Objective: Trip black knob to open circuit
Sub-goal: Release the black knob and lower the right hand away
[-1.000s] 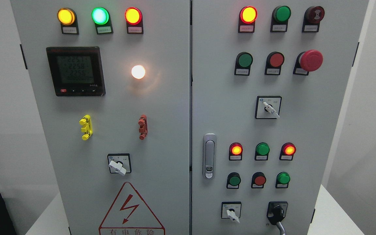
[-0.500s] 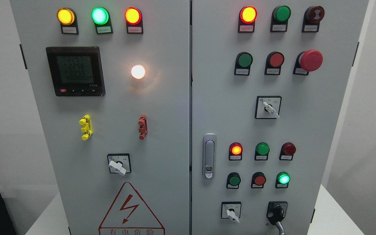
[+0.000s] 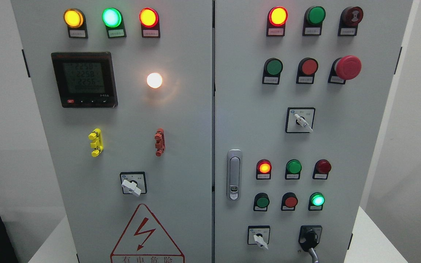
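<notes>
**Black knob tripped, no hand on it now**

While neither arm shows anywhere in the head view, nothing can be said of the fingers: whether they are spread, pressed together or pinching something cannot be told. The black knob (image 3: 310,237) sits at the lower right corner of the right cabinet door (image 3: 247,120), on a small dark plate, with its lever pointing down and a little to the right. Just left of the black knob, on the same row, is a white selector switch (image 3: 258,238). Above the black knob, a lit green button (image 3: 317,199) glows, with an unlit red button (image 3: 290,201) beside that. Well up and left of the black knob is the door latch (image 3: 234,174).

Judging from the lamps, the circuit is already open, and no reach is still to come. For such a turn, the right hand looks the better choice, since the black knob lies low on that side. A good approach would come in from below and to the right of the black knob, keeping clear of the white selector switch and the buttons above. The lever is short, so a firm pinch across its flat sides, followed by a clean turn about the knob's own axis, can trip it without slipping. Pushing inward while turning risks skidding off the lever onto the plate.
</notes>
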